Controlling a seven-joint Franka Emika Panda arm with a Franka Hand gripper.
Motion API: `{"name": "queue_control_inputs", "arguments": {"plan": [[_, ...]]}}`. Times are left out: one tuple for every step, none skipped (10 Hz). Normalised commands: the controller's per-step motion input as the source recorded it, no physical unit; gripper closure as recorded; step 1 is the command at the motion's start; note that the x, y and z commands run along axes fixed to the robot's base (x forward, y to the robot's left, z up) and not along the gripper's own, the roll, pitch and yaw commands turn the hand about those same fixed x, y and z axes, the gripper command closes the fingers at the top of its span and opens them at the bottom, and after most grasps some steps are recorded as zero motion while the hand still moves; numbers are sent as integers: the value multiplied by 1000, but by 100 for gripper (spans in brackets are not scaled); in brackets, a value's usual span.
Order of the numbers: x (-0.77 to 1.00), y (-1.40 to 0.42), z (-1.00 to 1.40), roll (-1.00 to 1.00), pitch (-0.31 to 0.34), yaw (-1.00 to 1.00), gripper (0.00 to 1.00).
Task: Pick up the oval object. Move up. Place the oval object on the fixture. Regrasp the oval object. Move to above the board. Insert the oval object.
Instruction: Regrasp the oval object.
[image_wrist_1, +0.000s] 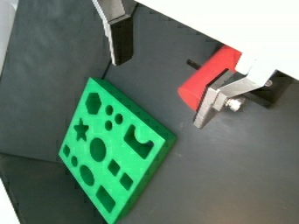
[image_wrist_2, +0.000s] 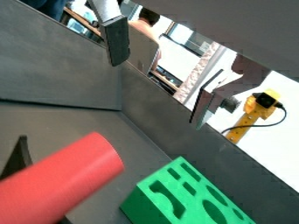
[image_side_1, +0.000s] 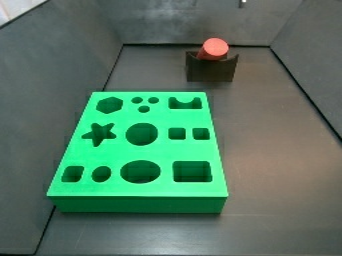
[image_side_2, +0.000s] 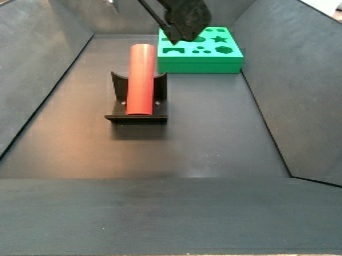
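Note:
The red oval object (image_side_2: 139, 78) lies in the notch of the dark fixture (image_side_2: 136, 108), with nothing holding it; it shows end-on in a side view (image_side_1: 213, 46) on the fixture (image_side_1: 211, 66). The green board (image_side_1: 140, 150) lies flat on the floor, apart from the fixture. My gripper (image_side_2: 181, 15) is high above the floor, between the fixture and the board (image_side_2: 201, 50). In both wrist views the gripper (image_wrist_1: 167, 74) (image_wrist_2: 163, 70) is open and empty. The oval object (image_wrist_1: 211, 77) shows below, beside one finger (image_wrist_1: 216, 101), and the board (image_wrist_1: 111, 149) shows too.
Dark walls enclose the floor on all sides. Beyond one wall, a wrist view shows a yellow device (image_wrist_2: 260, 109) and room clutter outside the workspace.

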Motion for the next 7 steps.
{"name": "queue_control_inputs", "arguments": {"plan": [[-1000, 1, 30, 23, -69, -60, 0], [-1000, 1, 23, 19, -84, -56, 0], [-1000, 6, 19, 2, -111, -32, 0], [-1000, 4, 23, -8, -129, -11, 0], [-1000, 3, 24, -17, -149, 14, 0], [-986, 3, 20, -23, -157, 27, 0], [-820, -3, 17, -28, -169, 52, 0]]}}
